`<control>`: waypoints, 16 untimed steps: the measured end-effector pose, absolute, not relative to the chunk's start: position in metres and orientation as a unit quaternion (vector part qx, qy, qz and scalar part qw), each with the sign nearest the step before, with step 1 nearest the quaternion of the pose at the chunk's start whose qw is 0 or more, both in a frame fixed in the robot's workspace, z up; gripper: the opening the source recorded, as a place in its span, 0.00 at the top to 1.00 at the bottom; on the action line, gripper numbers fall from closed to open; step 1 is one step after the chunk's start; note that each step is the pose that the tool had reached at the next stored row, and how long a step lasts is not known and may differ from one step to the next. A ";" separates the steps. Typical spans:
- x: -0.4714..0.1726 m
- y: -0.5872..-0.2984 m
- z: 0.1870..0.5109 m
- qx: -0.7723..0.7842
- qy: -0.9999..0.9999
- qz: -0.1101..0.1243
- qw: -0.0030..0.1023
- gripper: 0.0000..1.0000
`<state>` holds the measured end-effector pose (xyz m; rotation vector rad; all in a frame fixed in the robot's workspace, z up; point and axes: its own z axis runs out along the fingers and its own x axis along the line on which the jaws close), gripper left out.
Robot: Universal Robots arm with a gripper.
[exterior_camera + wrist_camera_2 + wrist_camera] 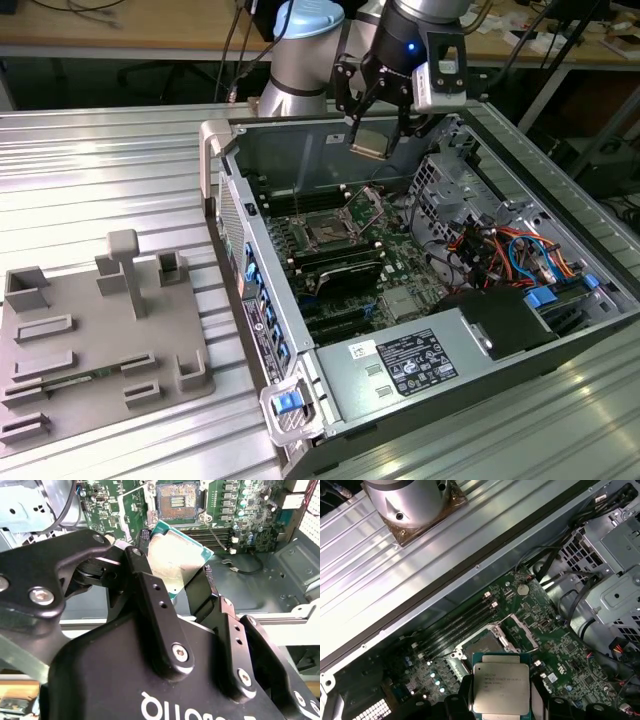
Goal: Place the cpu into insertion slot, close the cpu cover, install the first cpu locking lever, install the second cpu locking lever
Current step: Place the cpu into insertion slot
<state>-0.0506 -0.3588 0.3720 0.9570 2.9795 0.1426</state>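
My gripper is shut on the cpu, a flat square chip with a silver top, and holds it in the air above the open computer case. In both wrist views the cpu shows a flat face between the black fingers. The insertion slot lies bare on the green board below, some way from the chip. The cpu cover, a thin metal frame, stands swung up beside the slot.
Long black memory slots flank the socket. A metal drive cage and coloured cables fill the case at the exterior view's right. The power supply sits at the near end. A grey fixture tray lies outside at the left.
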 end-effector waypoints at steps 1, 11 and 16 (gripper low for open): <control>-0.051 -0.359 0.372 0.309 0.950 0.045 0.005 0.45; -0.053 -0.359 0.371 0.349 0.936 0.045 0.007 0.45; -0.054 -0.359 0.371 0.368 0.929 0.045 0.007 0.45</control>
